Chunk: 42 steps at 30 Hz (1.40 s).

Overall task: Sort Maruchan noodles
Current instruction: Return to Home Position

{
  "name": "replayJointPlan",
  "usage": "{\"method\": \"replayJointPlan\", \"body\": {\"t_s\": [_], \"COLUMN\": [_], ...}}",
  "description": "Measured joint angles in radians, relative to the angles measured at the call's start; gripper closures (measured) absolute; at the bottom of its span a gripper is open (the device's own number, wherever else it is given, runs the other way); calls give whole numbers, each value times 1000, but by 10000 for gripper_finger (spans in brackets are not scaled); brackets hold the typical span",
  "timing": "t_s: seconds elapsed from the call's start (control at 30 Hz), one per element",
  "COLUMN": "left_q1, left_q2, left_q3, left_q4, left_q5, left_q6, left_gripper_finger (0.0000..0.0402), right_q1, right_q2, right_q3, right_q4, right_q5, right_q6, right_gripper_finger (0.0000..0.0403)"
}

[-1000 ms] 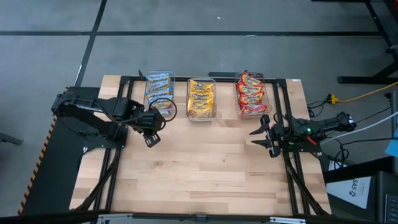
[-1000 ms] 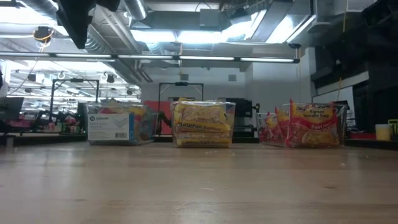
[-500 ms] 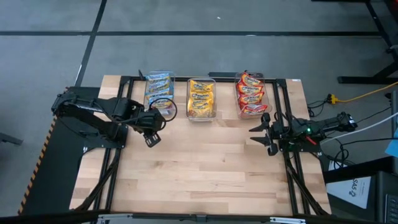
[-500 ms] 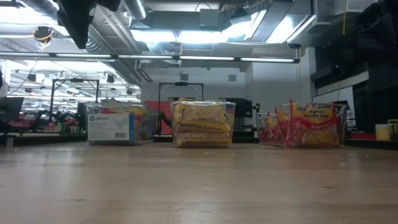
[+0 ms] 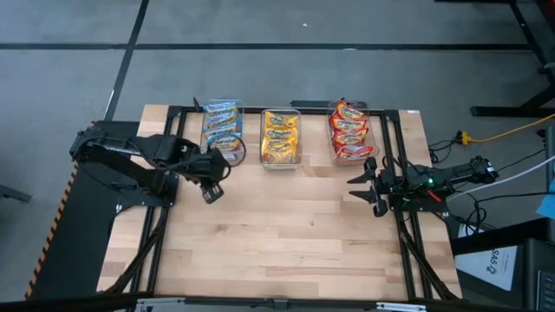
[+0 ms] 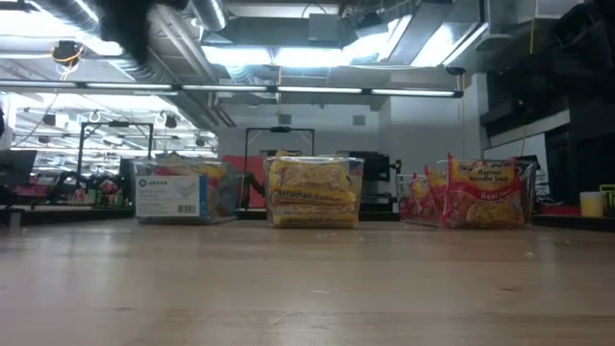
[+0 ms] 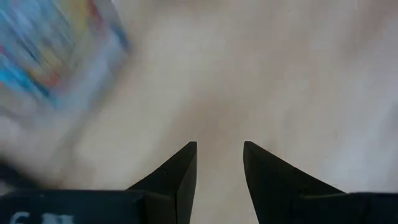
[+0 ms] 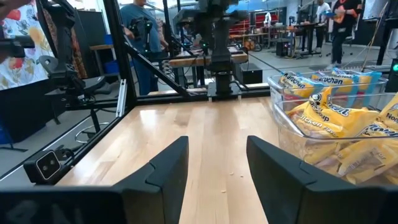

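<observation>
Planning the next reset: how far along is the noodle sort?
Done: blue-trimmed ramen packets, yellow-trimmed ramen packets and red-trimmed ramen packets sit sorted in three clear plastic bins. In hand: nothing; left gripper and right gripper show open, empty fingers. Left: no loose packet on the wooden table; probably only parking the arms.

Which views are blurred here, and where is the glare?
Left wrist view: motion blur smears the blue noodle packets, though the left gripper looks crisp. Low view: ceiling lights blow out, and the left arm is smeared. High view: evenly lit.
</observation>
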Motion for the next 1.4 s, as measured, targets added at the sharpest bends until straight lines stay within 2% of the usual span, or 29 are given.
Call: {"method": "replayJointPlan", "body": {"t_s": [0.03, 0.1, 0.13, 0.17, 0.27, 0.33, 0.43, 0.5, 0.67, 0.97, 1.23, 1.33, 1.4], "left_q1": [3, -14, -24, -32, -48, -48, -52, -52, -52, 5, 87, 116, 129], "left_q2": [-26, -93, -134, -171, -281, -340, -427, -476, -638, -926, -1110, -1204, -1212], "left_q3": [-20, -107, -178, -257, -533, -687, -868, -955, -1089, -1227, -1232, -1232, -1231], "left_q4": [64, 288, 427, 588, 1100, 1390, 1646, 1738, 1838, 1801, 1517, 1398, 1388], "left_q5": [-71, -320, -400, -412, -273, -179, -110, -86, -16, 42, 130, 131, 123], "left_q6": [-9, 62, 144, 240, 524, 639, 680, 681, 695, 716, 689, 690, 690], "left_gripper_finger": [276, 276, 276, 276, 276, 276, 276, 276, 276, 276, 276, 276, 276], "right_q1": [0, 0, 0, 0, 0, 0, 0, 0, 0, 0, 0, 0, 0], "right_q2": [0, 0, 0, 0, 0, 0, 0, 0, 0, 0, 0, 0, 0], "right_q3": [0, 0, 0, 0, 0, 0, 0, 0, 0, 0, 0, 0, 0], "right_q4": [0, 0, 0, 0, -1, 0, 1, 0, 0, 0, 0, 0, 0], "right_q5": [0, 0, 0, 0, -1, -1, -2, -3, -3, -3, -2, -1, 2], "right_q6": [0, 0, 0, 0, 0, 0, 1, 0, 1, 1, 1, 1, 1], "right_gripper_finger": [235, 235, 235, 235, 235, 235, 235, 235, 235, 235, 235, 235, 235]}}
